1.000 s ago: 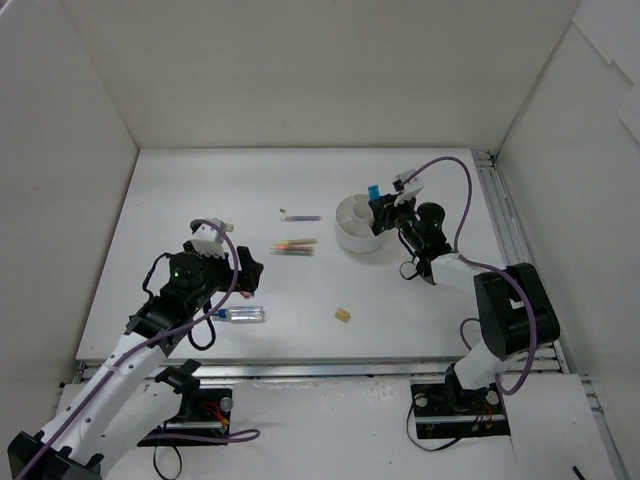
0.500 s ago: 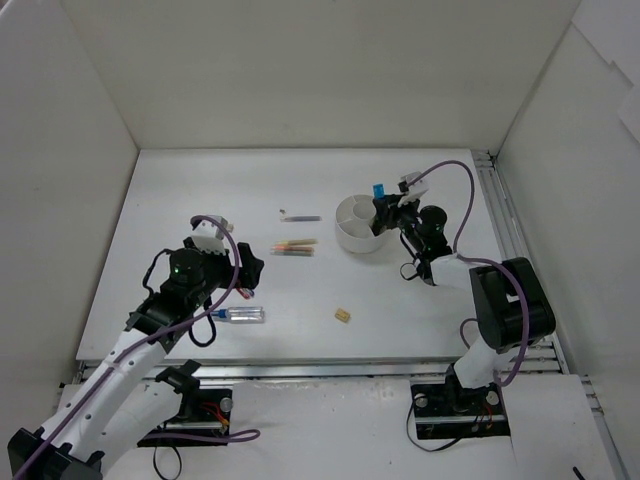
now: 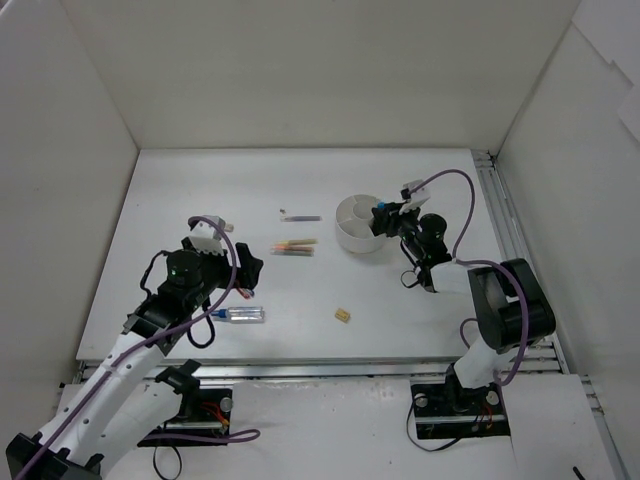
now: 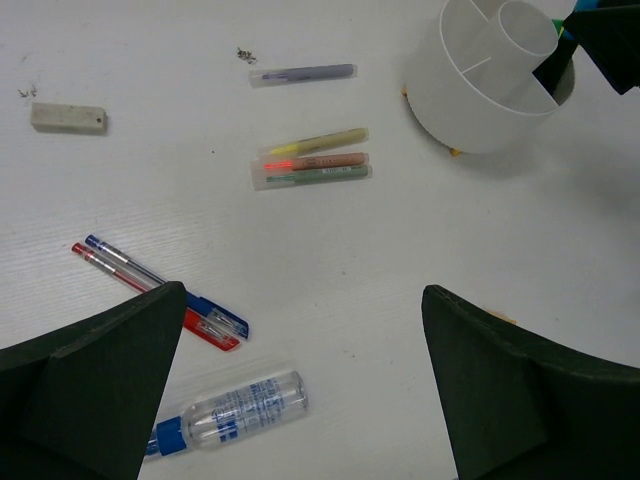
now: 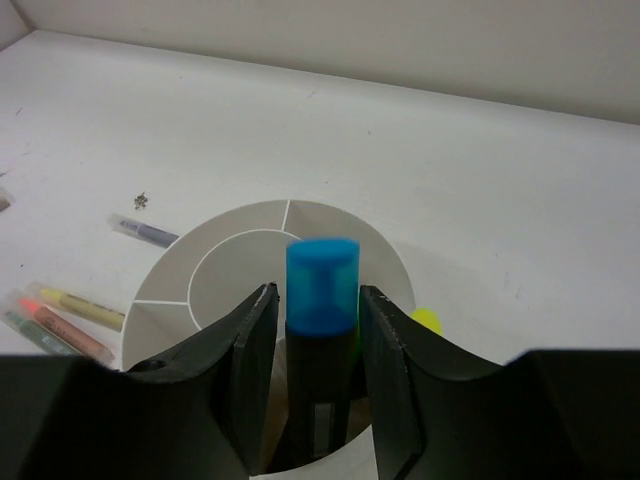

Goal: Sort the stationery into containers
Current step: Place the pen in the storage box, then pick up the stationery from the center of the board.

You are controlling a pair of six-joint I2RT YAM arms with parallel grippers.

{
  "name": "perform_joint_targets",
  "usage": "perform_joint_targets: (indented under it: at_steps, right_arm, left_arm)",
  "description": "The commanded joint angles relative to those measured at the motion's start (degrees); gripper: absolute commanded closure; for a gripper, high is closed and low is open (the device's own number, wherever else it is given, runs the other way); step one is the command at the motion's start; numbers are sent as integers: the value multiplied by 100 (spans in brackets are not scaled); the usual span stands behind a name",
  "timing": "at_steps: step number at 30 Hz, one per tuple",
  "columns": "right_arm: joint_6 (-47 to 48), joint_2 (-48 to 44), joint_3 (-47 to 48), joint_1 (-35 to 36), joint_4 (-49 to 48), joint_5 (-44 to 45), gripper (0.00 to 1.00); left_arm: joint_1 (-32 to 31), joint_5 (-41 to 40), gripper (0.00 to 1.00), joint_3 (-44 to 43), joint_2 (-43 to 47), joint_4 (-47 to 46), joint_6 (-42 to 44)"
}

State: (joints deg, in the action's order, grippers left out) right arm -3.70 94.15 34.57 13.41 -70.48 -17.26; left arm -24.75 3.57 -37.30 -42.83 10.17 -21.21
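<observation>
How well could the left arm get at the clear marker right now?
Probably yes. The clear marker lies flat on the table, uncovered, close to the left arm's wide-open fingers. The two pens beside it lie apart from it, so nothing looks in the way.

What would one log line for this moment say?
right hand: blue-capped black highlighter upright between fingers, in round white plastic organizer | left hand: open, above table

Right end effector (image 5: 318, 312) lowered highlighter (image 5: 322, 282) into organizer (image 5: 248, 216).
</observation>
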Motion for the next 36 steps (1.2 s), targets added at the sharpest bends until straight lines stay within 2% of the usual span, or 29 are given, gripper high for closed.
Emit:
perform_joint_targets:
  at_steps: [1, 5, 11, 12, 13, 16, 17, 19, 20, 23, 26, 28, 33, 36]
  right_arm:
    - [-113, -388, 6, -58, -766, -15, 62]
    - [-183, -704, -90, -31, -766, -41, 53]
    - [-534, -1459, -319, 4, -722, 187, 28]
    - [-657, -1583, -354, 13, -617, 275, 10]
    - [-832, -1845, -372, 13, -503, 302, 2]
    - [-659, -2444, -170, 336, 821, 608, 2]
    - [-519, -2567, -56, 616, 1887, 714, 2]
    - [-351, -2761, 470, 872, 3086, 1082, 2]
    - [-324, -2762, 672, 1091, 4224, 1215, 2]
    - [-201, -2578, 1367, 1566, 5828, 1646, 2]
    - [-95, -2297, 1868, 2023, 6955, 1873, 2]
    - [-139, -2085, 2062, 2305, 7371, 2006, 2]
    - [-192, -1795, 2054, 2772, 7364, 1928, 2]
    - [-166, -1742, 2037, 3035, 7364, 2024, 2]
  left_arm:
    - [14, 38, 1, -348, 108, -235, 91]
    - [14, 56, 1, -366, 161, -165, 74]
    - [14, -181, 1, -480, 170, 124, -84]
    - [14, -216, 1, -497, 161, 186, -181]
    - [14, -260, 1, -559, 135, 326, -225]
    - [14, -331, 1, -690, 29, 607, -462]
    - [14, -566, 1, -708, -6, 678, -506]
    - [67, -647, 1, -778, -111, 871, -664]
    - [67, -700, 1, -796, -146, 916, -708]
    - [67, -718, 1, -814, -287, 1039, -884]
    - [67, -595, 1, -726, -384, 1022, -1016]
    - [181, -595, 1, -700, -454, 1109, -1147]
    - [655, -586, 1, -656, -726, 1417, -1499]
    - [1173, -245, 1, -691, -1007, 1759, -1780]
